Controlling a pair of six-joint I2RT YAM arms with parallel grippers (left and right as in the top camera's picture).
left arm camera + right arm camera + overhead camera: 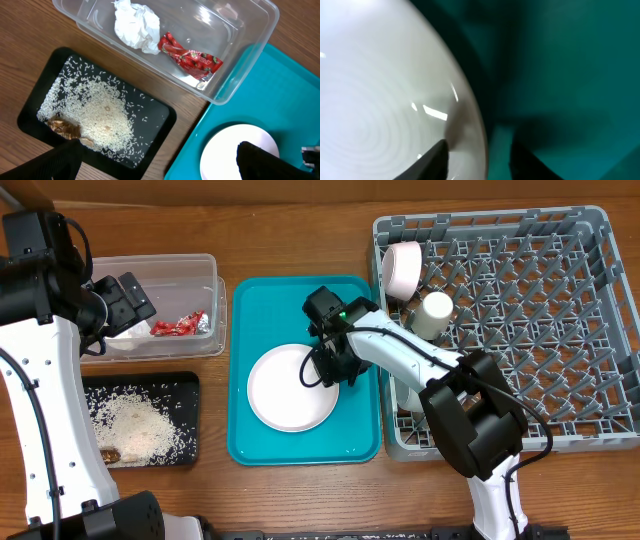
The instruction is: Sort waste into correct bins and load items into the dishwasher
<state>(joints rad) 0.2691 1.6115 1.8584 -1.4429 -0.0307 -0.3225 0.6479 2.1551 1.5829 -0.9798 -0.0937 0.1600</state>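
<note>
Right up against the lens, the white plate [390, 80] fills the left half of the right wrist view. Its rim runs between the right fingers [437, 167]: one tip sits over the plate's face, the other out over the teal tray [560, 60]. The tips are apart, and a sliver of teal shows between the rim and the outer tip, so no clamp yet. Overhead can't show that, because the wrist covers that edge of the plate.

Now left to right. The left fingers [52, 162] are spread wide and hold nothing. Just ahead of them is the black tray [165, 112], with rice [102, 117] heaped in it and a brown scrap [64, 127] beside the near tip. Further ahead is the clear tub [250, 30], holding the crumpled napkin [134, 25] and the red wrapper [192, 57]. From overhead the wrist hides most of that napkin; only the wrist camera shows it whole.

On the far right, beyond the right fingers, is the grey rack [600, 330]. A pink bowl [402, 268] and a white cup [433, 313] sit in its near corner, and only the overhead view shows them.

The left arm rises along the tabletop's [300, 230] left edge and bends in over the tub. The right arm reaches from the lower right across the rack's corner, wrist tipped down onto the plate's right edge.
</note>
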